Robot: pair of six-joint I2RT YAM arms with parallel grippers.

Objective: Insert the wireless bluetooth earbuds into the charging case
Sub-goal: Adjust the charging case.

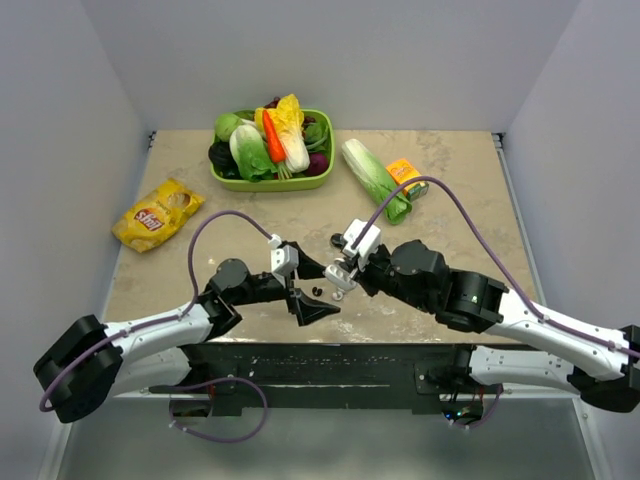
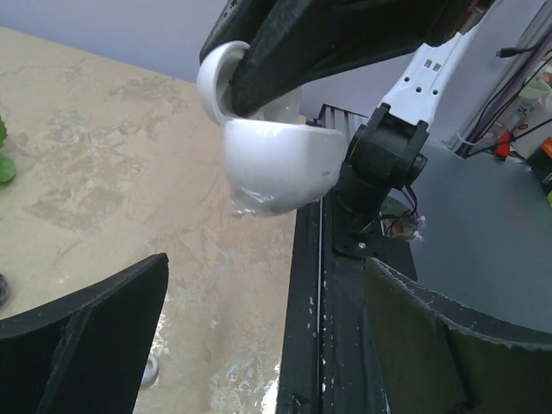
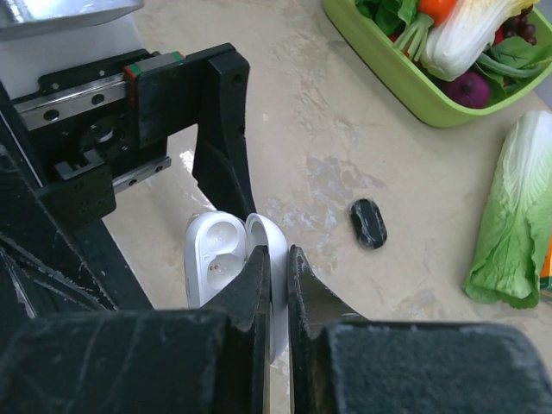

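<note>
Two grippers: close together over the near middle of the table (image 1: 450, 200), almost facing each other.
Right gripper (image 3: 278, 269): pressed nearly together, pinching the charging case (image 3: 216, 259) by the thin wall of one half; which half, hard to tell.
Charging case: white, hinged open, lifted clear of the table; visible socket apparently vacant.
Left gripper (image 2: 267, 345): spread as wide as possible, holding nothing, well above the table and just beside the hanging case.
Black earbud (image 3: 368, 222): loose on the table below the left gripper's open fingers; apart from both grippers.
Pale earbud (image 2: 151, 371): probably the small round speck on the table below one left finger; too small to be sure.
Stage: judged early, with no bud seated yet.
Risk, grip: a hold on a thin shell edge only; likely to pivot, slip or fold at the hinge under any downward push.
Risk, size: buds far smaller than the fingers; easy to flick away or squeeze out sideways instead of lifting.
Risk, edge: pale speck near the table's front rail; one nudge enough to send it rolling off.
Risk, crowding: little room between the arms; contact with the case possible during a reach.
</note>
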